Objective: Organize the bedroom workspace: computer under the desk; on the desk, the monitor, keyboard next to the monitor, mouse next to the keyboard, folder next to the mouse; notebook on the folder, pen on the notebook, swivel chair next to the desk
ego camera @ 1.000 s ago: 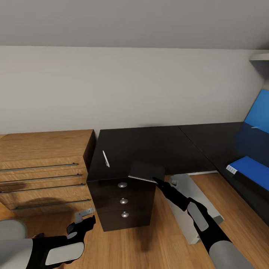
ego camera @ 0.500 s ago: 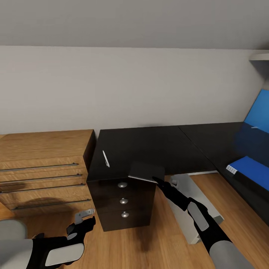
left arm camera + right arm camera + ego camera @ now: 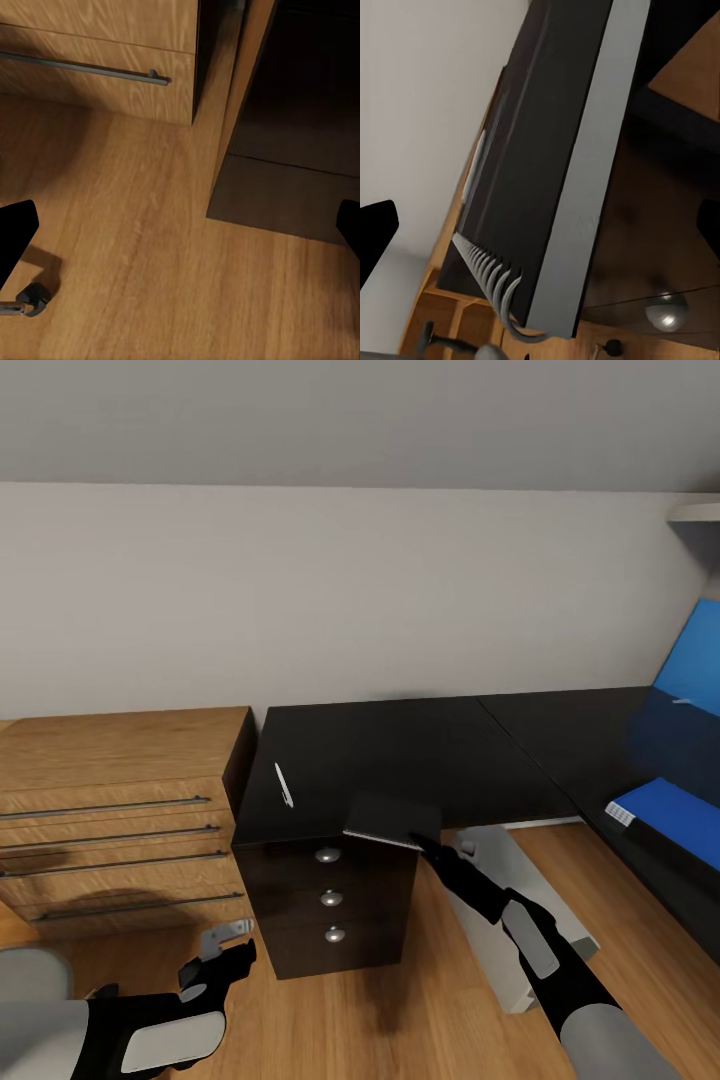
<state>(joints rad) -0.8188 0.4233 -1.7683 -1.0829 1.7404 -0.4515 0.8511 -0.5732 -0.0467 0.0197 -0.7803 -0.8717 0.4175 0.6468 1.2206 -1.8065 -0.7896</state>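
The right gripper [image 3: 418,843] sits at the front edge of the notebook [image 3: 392,820], which overhangs the desk [image 3: 400,750] corner above the 3 drawers [image 3: 330,900]. In the right wrist view the notebook [image 3: 540,187] lies between fingers [image 3: 376,232] that stand wide apart, so the jaws are spread and hold nothing. The left gripper [image 3: 225,960] hangs low over the floor [image 3: 150,247], its fingers also apart and empty. The pen [image 3: 284,785] lies on the desk just left of the notebook; the folder [image 3: 670,815] rests well apart on the right wing. The risk, I judge, is a shallow pinch: gripping only the thin overhanging edge could let the notebook tip or slide off the corner to the floor.
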